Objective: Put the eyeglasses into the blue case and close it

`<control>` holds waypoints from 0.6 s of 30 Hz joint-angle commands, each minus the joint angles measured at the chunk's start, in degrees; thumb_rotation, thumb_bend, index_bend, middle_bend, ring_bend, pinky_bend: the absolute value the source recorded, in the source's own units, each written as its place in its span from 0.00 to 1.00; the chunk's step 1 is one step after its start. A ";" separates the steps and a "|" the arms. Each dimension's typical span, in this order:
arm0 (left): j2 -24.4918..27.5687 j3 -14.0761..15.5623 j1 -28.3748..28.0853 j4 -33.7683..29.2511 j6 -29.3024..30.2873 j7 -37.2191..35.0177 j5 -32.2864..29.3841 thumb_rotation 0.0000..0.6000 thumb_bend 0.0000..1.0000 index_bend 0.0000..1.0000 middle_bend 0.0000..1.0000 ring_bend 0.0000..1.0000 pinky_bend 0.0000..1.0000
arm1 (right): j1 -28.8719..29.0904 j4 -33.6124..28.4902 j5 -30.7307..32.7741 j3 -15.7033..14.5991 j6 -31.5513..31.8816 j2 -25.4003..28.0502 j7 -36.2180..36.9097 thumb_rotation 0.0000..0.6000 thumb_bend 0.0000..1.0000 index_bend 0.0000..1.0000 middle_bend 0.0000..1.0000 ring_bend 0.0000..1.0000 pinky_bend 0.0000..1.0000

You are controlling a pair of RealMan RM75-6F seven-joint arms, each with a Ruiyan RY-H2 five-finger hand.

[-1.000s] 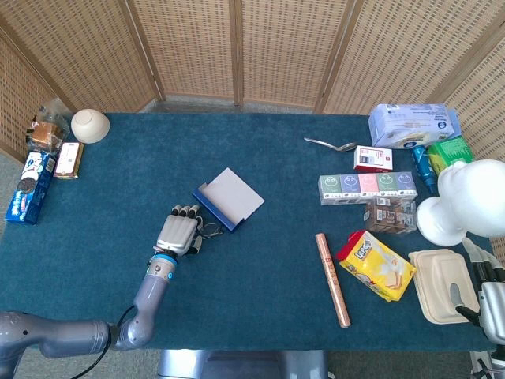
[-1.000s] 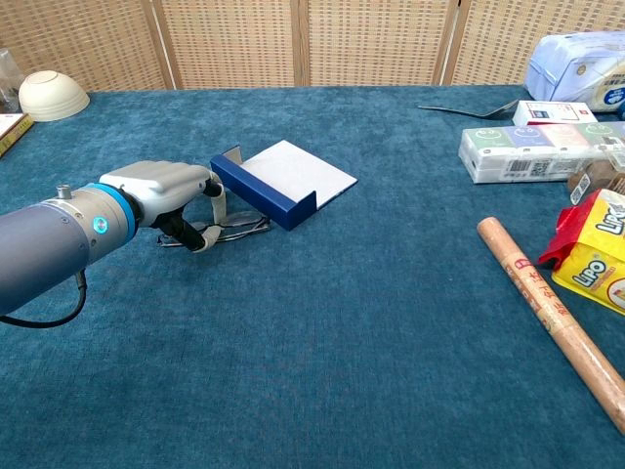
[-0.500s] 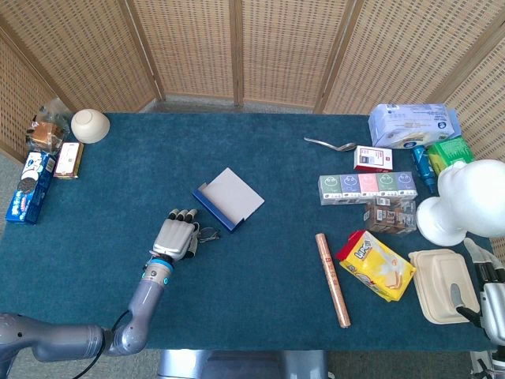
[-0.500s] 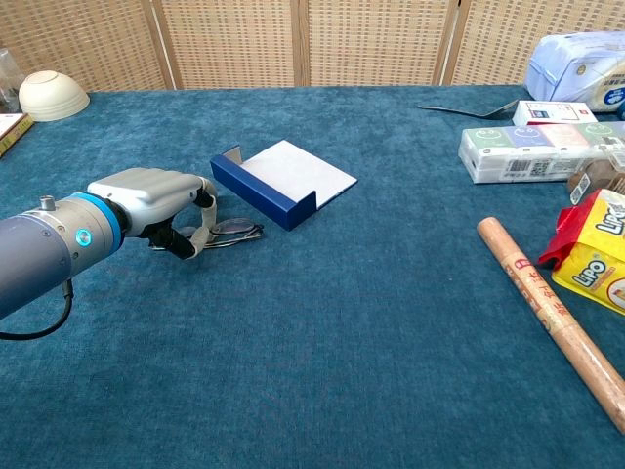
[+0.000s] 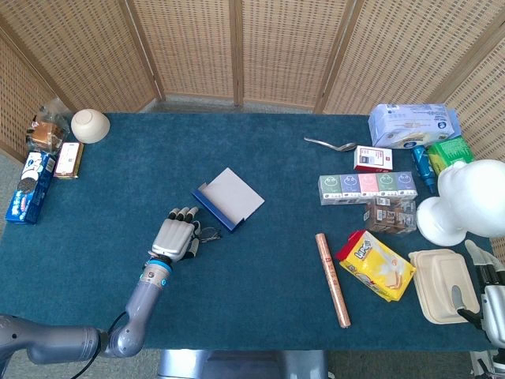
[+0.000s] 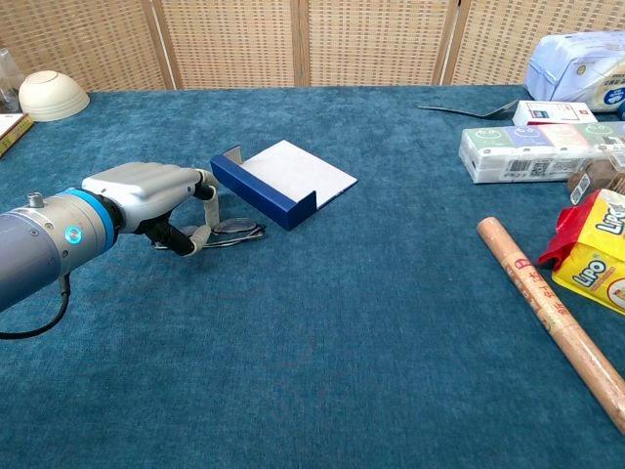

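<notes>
The blue case (image 5: pixel 229 198) (image 6: pixel 283 182) lies open on the teal cloth, its white inside facing up. Just in front of its near corner, the eyeglasses (image 5: pixel 210 233) (image 6: pixel 234 230) lie folded on the cloth. My left hand (image 5: pixel 175 237) (image 6: pixel 146 191) is on their left end, with fingers and thumb curled down around the temple arms. My right hand (image 5: pixel 491 298) shows only partly at the lower right edge of the head view, far from the case, with its fingers stretched out and nothing in them.
A wooden roll (image 5: pixel 333 279) (image 6: pixel 552 318), a yellow snack bag (image 5: pixel 376 265) and a row of boxes (image 5: pixel 368 188) lie to the right. A bowl (image 5: pixel 90 125) and snack packs (image 5: pixel 31 185) sit at the far left. A white lidded tub (image 5: pixel 443 284) is beside my right hand.
My left hand drew back a little from the case toward me, and the eyeglasses shifted slightly with it. The case and the right hand stayed put.
</notes>
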 commanded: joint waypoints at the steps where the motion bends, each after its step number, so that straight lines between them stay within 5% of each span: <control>1: -0.09 0.03 0.12 0.03 -0.12 -0.18 -0.09 0.76 0.52 0.37 0.09 0.09 0.10 | 0.02 -0.05 -0.15 0.05 0.10 0.00 -0.12 1.00 0.45 0.00 0.15 0.17 0.32; 18: -1.60 0.73 0.09 1.75 0.48 0.96 1.68 0.76 0.50 0.37 0.09 0.09 0.11 | -0.20 0.45 -0.34 0.20 0.50 -0.12 0.60 1.00 0.45 0.00 0.15 0.17 0.32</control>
